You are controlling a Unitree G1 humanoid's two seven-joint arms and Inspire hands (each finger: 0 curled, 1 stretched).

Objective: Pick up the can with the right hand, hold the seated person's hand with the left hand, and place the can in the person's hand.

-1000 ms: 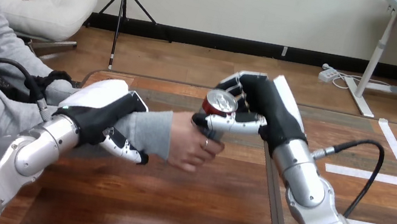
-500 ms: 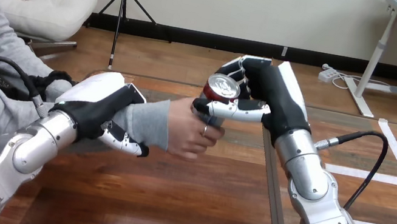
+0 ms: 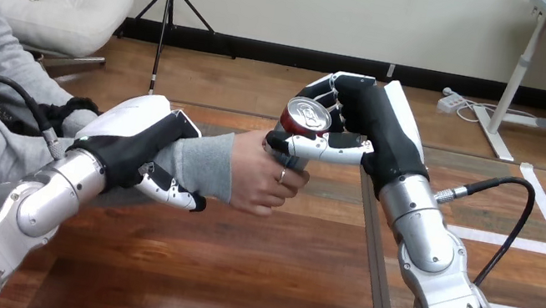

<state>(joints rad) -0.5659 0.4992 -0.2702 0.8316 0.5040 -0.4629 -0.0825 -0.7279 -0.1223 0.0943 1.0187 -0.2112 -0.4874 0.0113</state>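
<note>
Gripping red silver-topped metal can (image 3: 306, 118) in our curled right hand (image 3: 362, 119), we clasp the person's grey-sleeved forearm (image 3: 204, 163) with left hand (image 3: 132, 138); person's hand (image 3: 260, 184) touches can.

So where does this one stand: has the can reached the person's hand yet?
Done: the can is off the table, gripped in the right hand, and the left hand is curled round the person's sleeved forearm. In hand: the can sits at the person's hand, whose fingers appear to close on its lower part. Left: the right hand has not let go, so the handover isn't finished.
</note>
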